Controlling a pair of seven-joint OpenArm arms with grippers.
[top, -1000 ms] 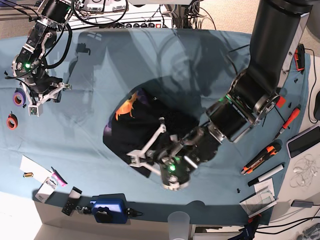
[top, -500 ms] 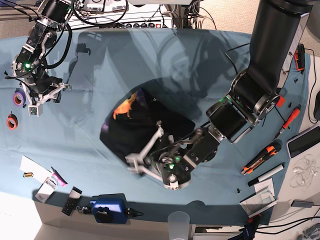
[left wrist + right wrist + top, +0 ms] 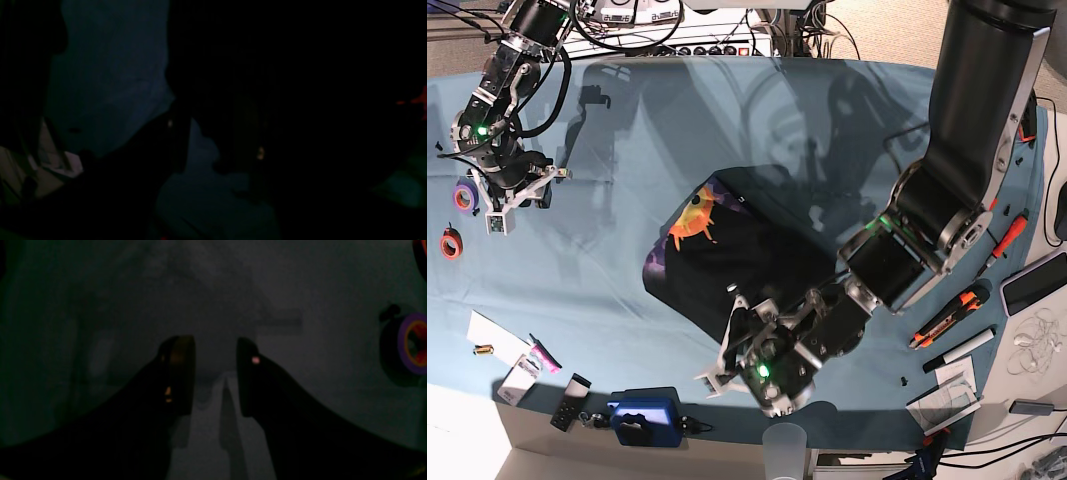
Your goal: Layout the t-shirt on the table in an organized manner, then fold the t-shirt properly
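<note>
The black t-shirt [image 3: 747, 255] lies crumpled in the middle of the teal table [image 3: 627, 120], its orange print [image 3: 695, 220] facing up at the left end. My left gripper [image 3: 723, 340] hangs well above the table at the shirt's near edge. Its white fingers [image 3: 735, 298] are spread apart and it is open, with nothing seen between them. The left wrist view is nearly black, showing mostly teal cloth [image 3: 110, 83] and dark fabric. My right gripper [image 3: 502, 205] hovers over bare cloth at the far left. In the right wrist view it [image 3: 215, 350] is open and empty.
A purple tape roll [image 3: 465, 197] and a red one [image 3: 449, 243] lie beside the right gripper. A blue device [image 3: 642, 425] and a plastic cup [image 3: 785, 445] sit at the front edge. Orange cutters [image 3: 947, 315] and a marker [image 3: 957, 350] lie at the right.
My left gripper opened, letting go of the shirt, and drew back toward the table's front edge. The shirt shifted slightly to the right. The right arm stayed put.
</note>
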